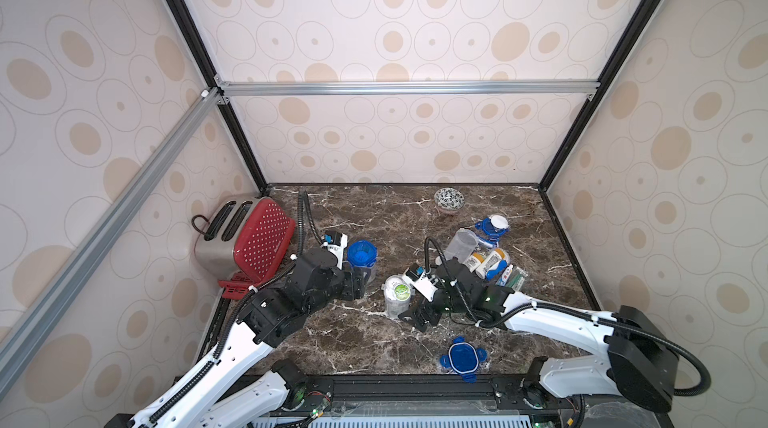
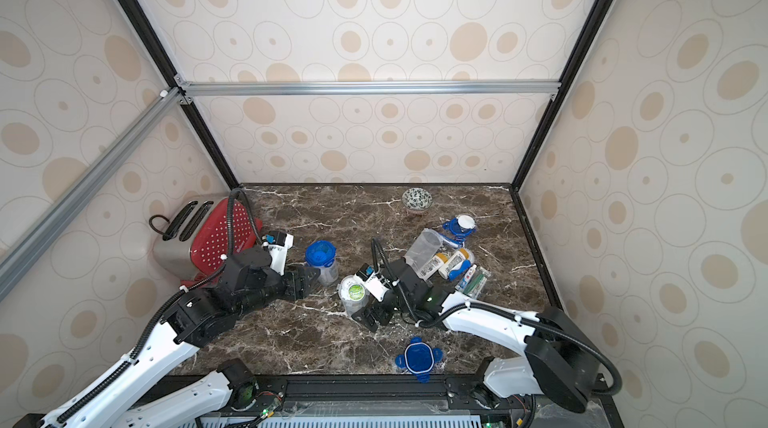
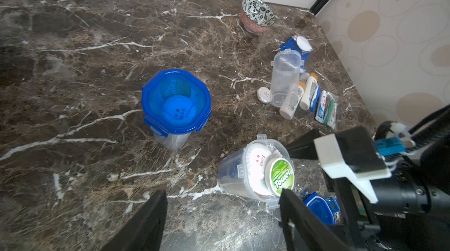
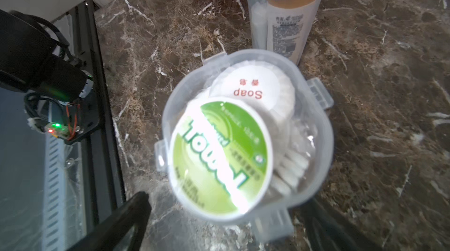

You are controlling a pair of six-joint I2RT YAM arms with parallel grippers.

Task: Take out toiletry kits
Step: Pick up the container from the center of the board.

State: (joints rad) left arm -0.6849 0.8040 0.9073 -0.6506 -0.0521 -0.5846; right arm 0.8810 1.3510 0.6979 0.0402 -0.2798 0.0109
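Observation:
An open clear jar (image 1: 396,297) stands mid-table with toiletry kits inside. A green "Towel" packet (image 4: 220,154) and a white "Soap" packet (image 4: 253,86) show on top. My right gripper (image 4: 226,225) is open, its fingers either side of the jar's near wall, one finger clearly apart from it. A closed jar with a blue lid (image 3: 176,106) stands to the left. My left gripper (image 3: 219,215) is open over bare table, short of both jars. More toiletry kits (image 1: 496,266) lie loose at the right: white bottles, a toothpaste tube, wrapped toothbrushes.
An empty clear jar (image 1: 461,244) lies on its side beside the loose pile. Blue lids lie at the front (image 1: 462,357) and at the back right (image 1: 492,226), the latter with a white packet on it. A patterned bowl (image 1: 449,199) sits at the back, a red toaster (image 1: 245,239) at the left.

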